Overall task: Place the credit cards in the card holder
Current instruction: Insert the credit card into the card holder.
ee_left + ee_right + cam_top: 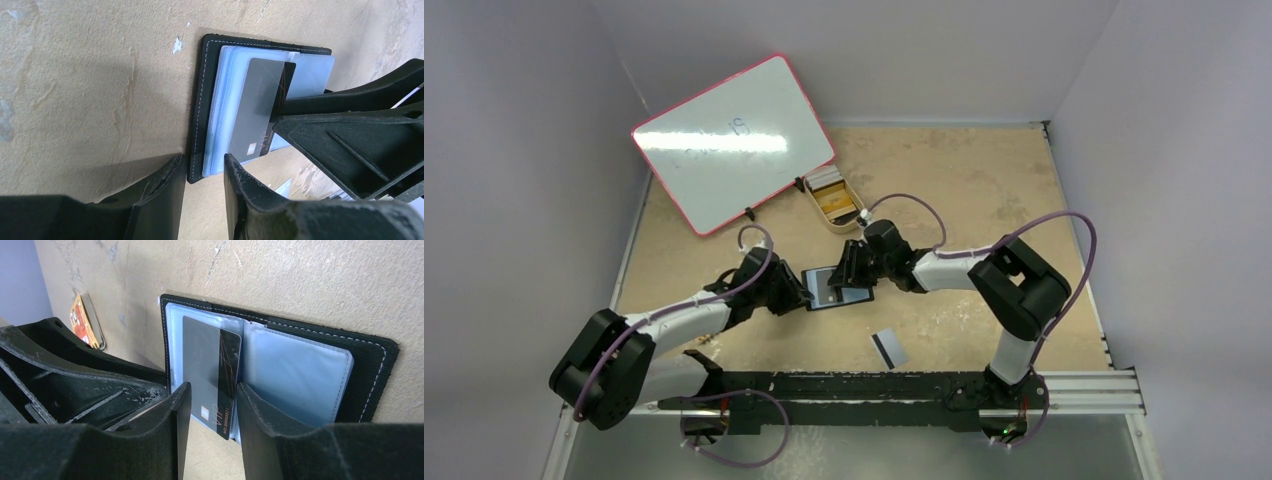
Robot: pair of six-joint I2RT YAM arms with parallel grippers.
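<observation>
The card holder (834,290) lies open and flat on the table, its grey-blue pockets up (199,100) (295,370). A dark grey credit card (255,105) (214,407) sits partly inside the left pocket, with its black edge sticking out. My right gripper (213,386) (852,268) is open. Its fingers stand on either side of that exposed edge, and the card's edges run in behind the fingertips. My left gripper (202,157) (804,293) is open at the holder's left near corner, one finger beside the black cover and one over the pockets. Another credit card (889,347), pale with a black stripe, lies flat nearer the arm bases.
A tan oval tray (844,228) stands behind the holder with an orange board inside (80,322). A pink-rimmed whiteboard (734,140) leans at the back left. Grey walls close off the left, right and back. The black rail (874,385) carrying the arm bases runs along the near edge.
</observation>
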